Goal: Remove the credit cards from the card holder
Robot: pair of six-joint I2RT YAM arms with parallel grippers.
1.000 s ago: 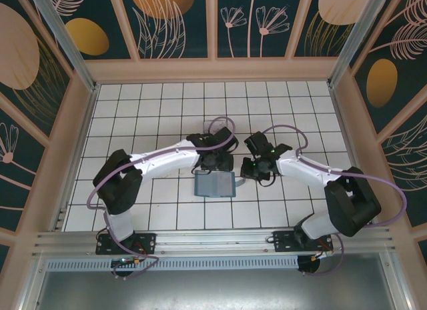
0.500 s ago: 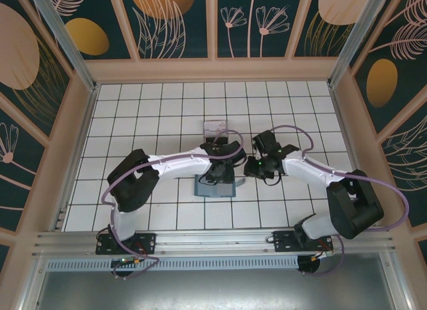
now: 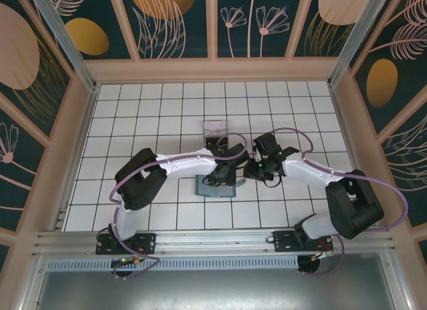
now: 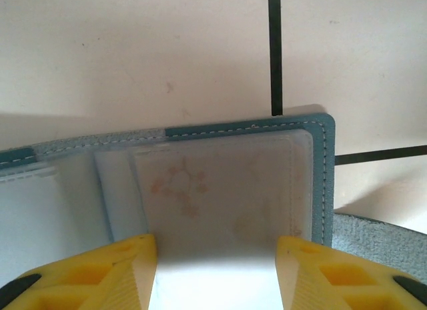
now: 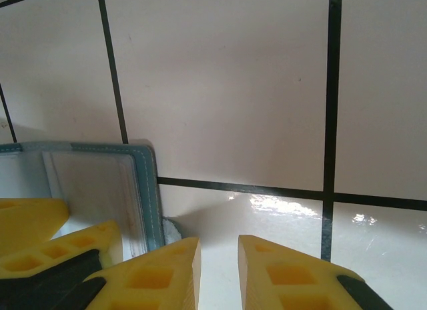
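Observation:
The teal card holder (image 3: 212,191) lies open on the tiled floor, centre front. In the left wrist view its stitched teal edge (image 4: 325,183) frames a clear pocket with a pale whitish-pink credit card (image 4: 220,190) inside. My left gripper (image 3: 224,174) is down over the holder, open, its yellow fingers (image 4: 107,270) apart on either side over the pale card (image 4: 217,249). My right gripper (image 3: 249,171) sits low just off the holder's right edge (image 5: 151,190), jaws narrowly apart (image 5: 219,249) with bare tile between them. The dark card is hidden.
A clear plastic box (image 3: 215,129) stands just behind the left gripper. A grey fabric flap (image 4: 383,240) pokes out beside the holder's corner. The left gripper's fingers (image 5: 40,220) rest on the holder, close to the right gripper. Walls enclose the tiled floor.
My left arm has swung forward, from behind the holder to on top of it, uncovering the clear box. The right gripper edged slightly right, away from the holder.

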